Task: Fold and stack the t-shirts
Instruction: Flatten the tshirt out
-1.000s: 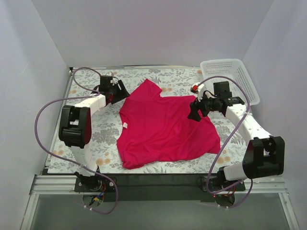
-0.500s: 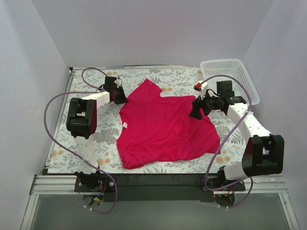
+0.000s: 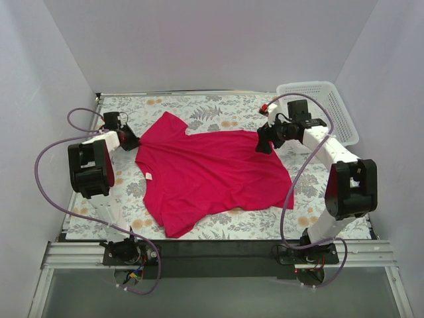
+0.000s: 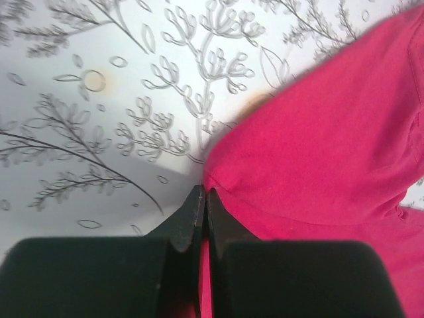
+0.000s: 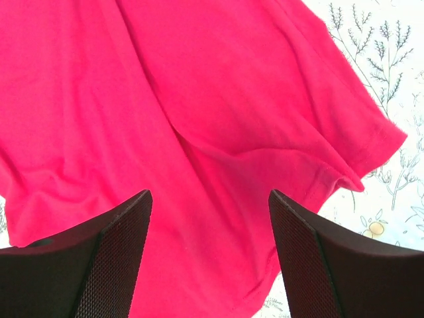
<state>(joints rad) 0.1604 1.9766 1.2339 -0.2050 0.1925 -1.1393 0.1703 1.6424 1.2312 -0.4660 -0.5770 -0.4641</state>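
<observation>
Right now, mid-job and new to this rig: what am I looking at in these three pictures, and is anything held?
You are looking at two robot arms bolted at the near edge of a table. Each arm ends in a two-finger gripper. The wide picture comes from a fixed camera above and behind the arms. The other two come from a camera on each wrist, looking out past that arm's own black fingers. A red t-shirt lies spread and wrinkled on the flowered table. A white basket stands at the far right corner. The left gripper is shut on the t-shirt's edge, and its wrist view shows red cloth pinched between the fingers. The right gripper is open over the t-shirt's right part and holds nothing.
</observation>
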